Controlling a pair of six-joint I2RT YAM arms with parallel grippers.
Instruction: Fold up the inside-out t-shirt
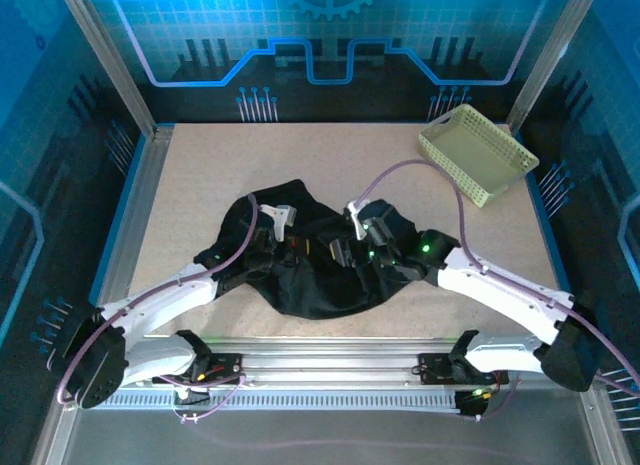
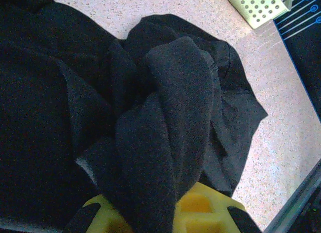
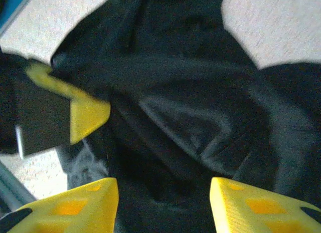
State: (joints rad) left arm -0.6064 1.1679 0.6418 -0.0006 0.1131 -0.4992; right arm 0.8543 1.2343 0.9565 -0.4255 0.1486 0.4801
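T-shirt (image 1: 300,275) was bunched toward near edge of table (image 1: 200,185), clenched in left gripper (image 1: 268,247), right gripper (image 3: 163,188) held open over it, basket (image 1: 478,152) at far-right corner.

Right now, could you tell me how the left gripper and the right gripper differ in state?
The left gripper is shut on a bunched fold of the black t-shirt, while the right gripper is open, its fingers spread above it. The left gripper is farther from the basket than the right gripper. Both have yellow fingers and sit over the shirt.
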